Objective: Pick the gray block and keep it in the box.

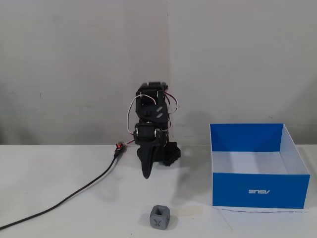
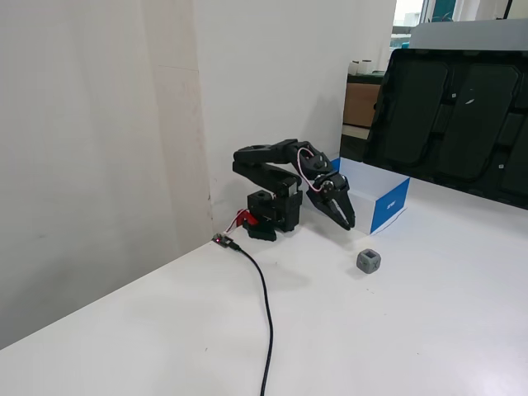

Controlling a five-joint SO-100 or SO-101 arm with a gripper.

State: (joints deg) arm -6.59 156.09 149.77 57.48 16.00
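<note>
Gray block point(image 1: 160, 216): on the table, near edge in a fixed view, untouched.
Claw point(image 1: 146, 174): fingers pressed together, empty, pointing down, above the table, far side of the cube.
Box point(image 1: 260, 191): right of the cube, apart, nothing visible inside.
Progress: nothing done; reach, grasp, carry and drop remain.

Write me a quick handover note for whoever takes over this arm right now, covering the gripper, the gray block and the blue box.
Gripper: empty, pointing down above the table, jaws look closed; not touching anything.
Gray block: on the table in front of the gripper, apart from it, and left of the box in this fixed view.
Box: open top, upright on the table; its interior, as far as visible, looks empty.
Done: nothing yet; block not grasped.
Left: open the gripper, reach the block, grasp it, lift it, and place it in the box.
</note>
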